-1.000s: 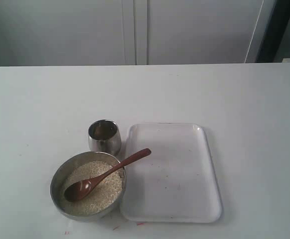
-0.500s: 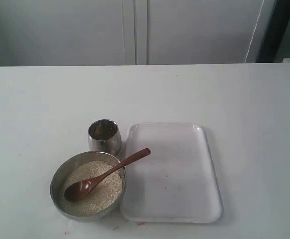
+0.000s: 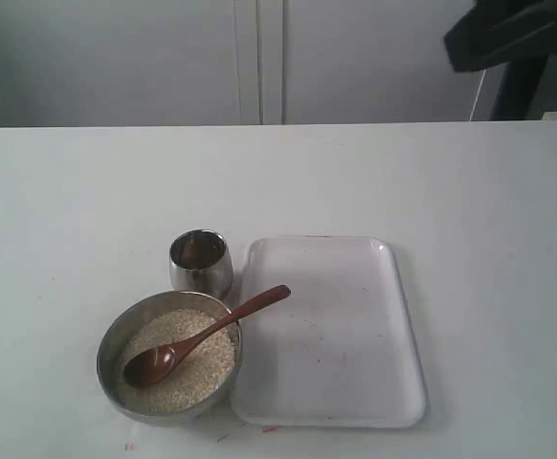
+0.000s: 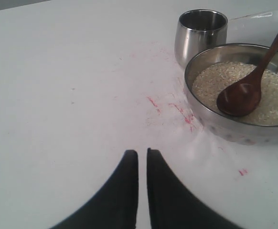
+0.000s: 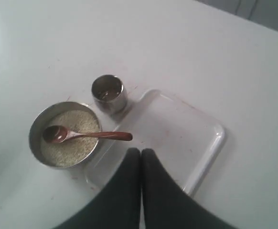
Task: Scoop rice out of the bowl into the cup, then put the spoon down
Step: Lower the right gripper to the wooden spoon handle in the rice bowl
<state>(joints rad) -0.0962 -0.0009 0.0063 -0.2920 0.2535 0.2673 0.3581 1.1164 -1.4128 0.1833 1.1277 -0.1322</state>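
Note:
The steel bowl (image 3: 106, 354) stands near the table's front edge, filled with rice (image 3: 197, 368). The wooden spoon (image 3: 207, 335) lies in it, head on the rice and handle resting over the rim towards the tray. The small steel cup (image 3: 201, 263) stands just behind the bowl. In the left wrist view, my left gripper (image 4: 142, 152) is slightly open and empty, low over bare table, apart from the bowl (image 4: 210, 121) and cup (image 4: 201, 36). In the right wrist view, my right gripper (image 5: 141, 150) is shut and empty, high above the tray, with the spoon (image 5: 81, 135) below.
A white rectangular tray (image 3: 336, 335) lies right of the bowl and cup, touching the bowl's side. A dark part of the right arm (image 3: 518, 33) shows at the top right of the exterior view. Red marks (image 4: 177, 109) stain the table beside the bowl.
A dark part of the right arm has come into the top right of the exterior view. Bowl, spoon, cup and tray have not moved.

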